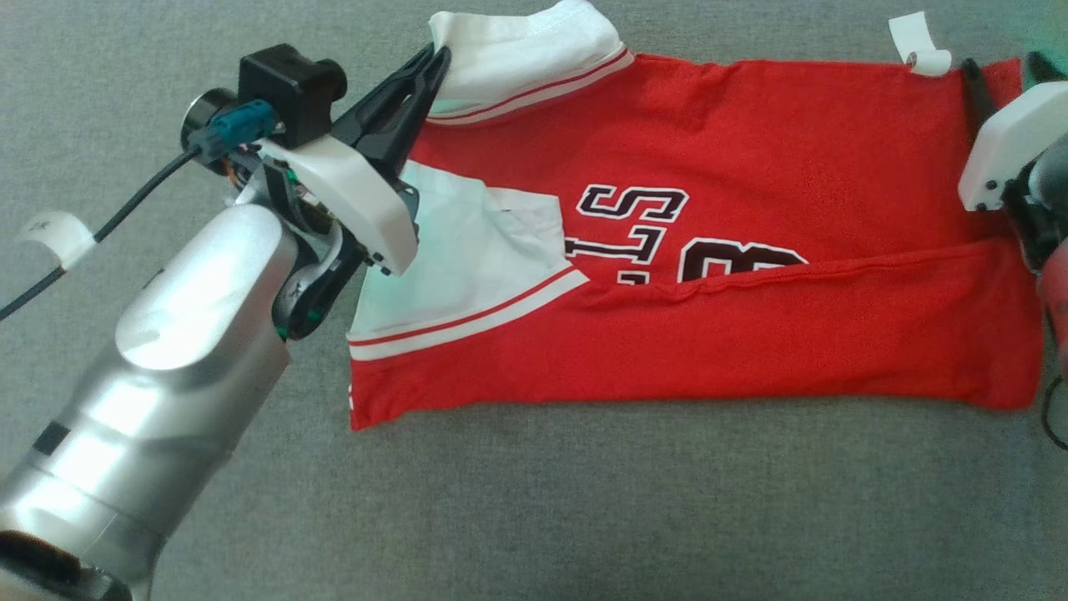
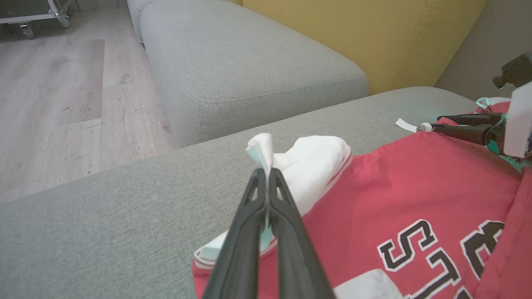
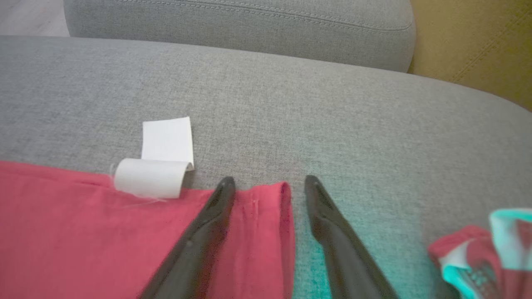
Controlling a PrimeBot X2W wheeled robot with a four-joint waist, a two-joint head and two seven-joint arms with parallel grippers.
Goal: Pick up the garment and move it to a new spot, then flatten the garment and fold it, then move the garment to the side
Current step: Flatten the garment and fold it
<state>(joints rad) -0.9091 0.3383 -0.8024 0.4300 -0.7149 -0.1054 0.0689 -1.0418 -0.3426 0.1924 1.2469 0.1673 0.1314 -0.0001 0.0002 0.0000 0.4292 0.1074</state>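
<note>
A grey woven sofa seat (image 1: 534, 501) is spreading across the near scene, and a second grey cushion (image 2: 249, 62) with a stitched seam is lying just beyond it on the far side. Behind both, a mustard-yellow upholstered back (image 2: 374, 33) is rising at the far right, with a taupe wall (image 2: 490, 37) showing beside it. To the far left, pale wood-plank flooring (image 2: 54, 104) is catching soft, even light, and a wheeled metal frame (image 2: 29, 18) is standing at its far edge.
</note>
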